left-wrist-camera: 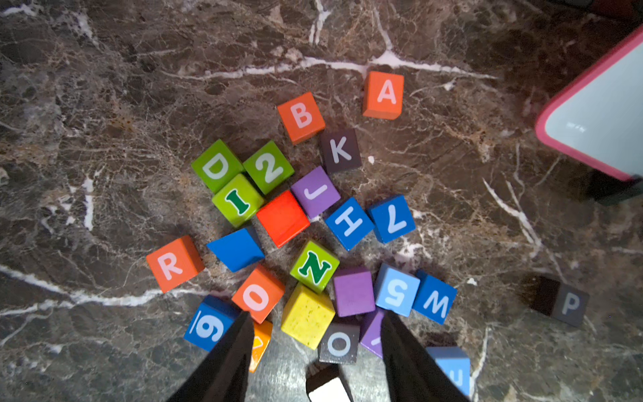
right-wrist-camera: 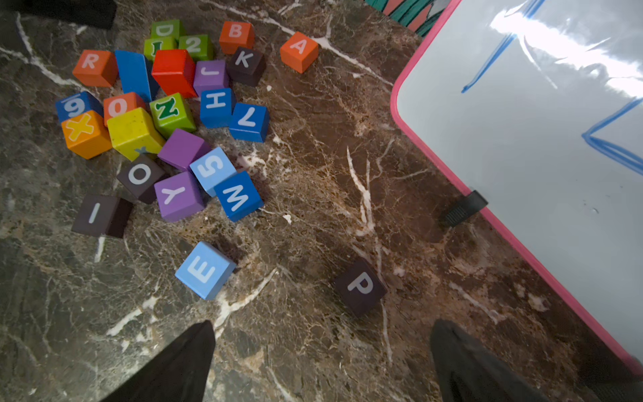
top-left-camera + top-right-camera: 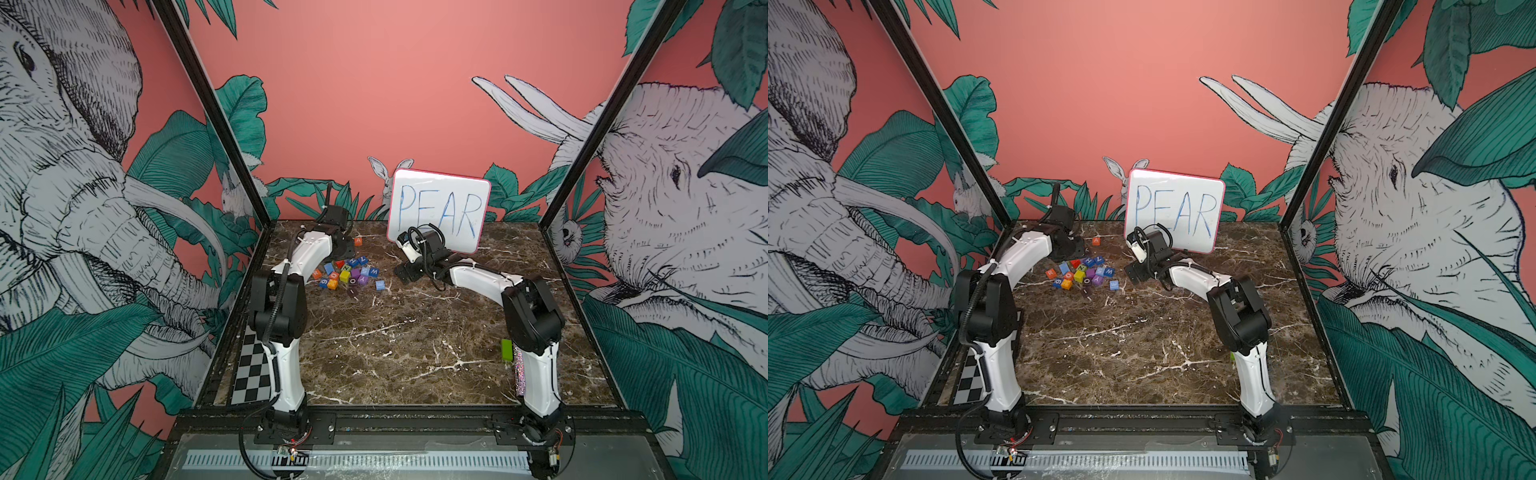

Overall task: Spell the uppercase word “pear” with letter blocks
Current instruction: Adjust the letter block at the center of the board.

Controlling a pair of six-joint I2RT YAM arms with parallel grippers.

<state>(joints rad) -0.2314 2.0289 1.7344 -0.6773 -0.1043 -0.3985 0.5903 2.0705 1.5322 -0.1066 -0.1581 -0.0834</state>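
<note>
In both top views the letter blocks (image 3: 345, 272) make one small heap far back on the desk (image 3: 395, 353), most letters too small to read. The orange A (image 3: 358, 241) lies apart behind it, the blue E (image 3: 380, 285) apart to its right, the orange-red R (image 3: 316, 273) at its left edge. The left arm (image 3: 309, 251) arches over the heap. The right arm (image 3: 478, 278) bends down before the single whiteboard (image 3: 440, 208). Neither pair of jaws can be made out beneath the wrists.

In the left wrist view the left jaws stand partly open over the heap, nothing clamped between them. Their black fingers (image 1: 226, 358) cover most of an orange cube (image 1: 260, 343). The blue E is cut by the frame edge. The maroon P (image 1: 570, 302), which no top view shows, sits alone, well apart.

In the right wrist view the right jaws gape wide and empty above bare desk, the maroon P just ahead, the blue E near it. Twenty-five cubes can be counted here, with one P, E, A and R each. The whiteboard runs out of frame, only stray blue strokes showing.
</note>
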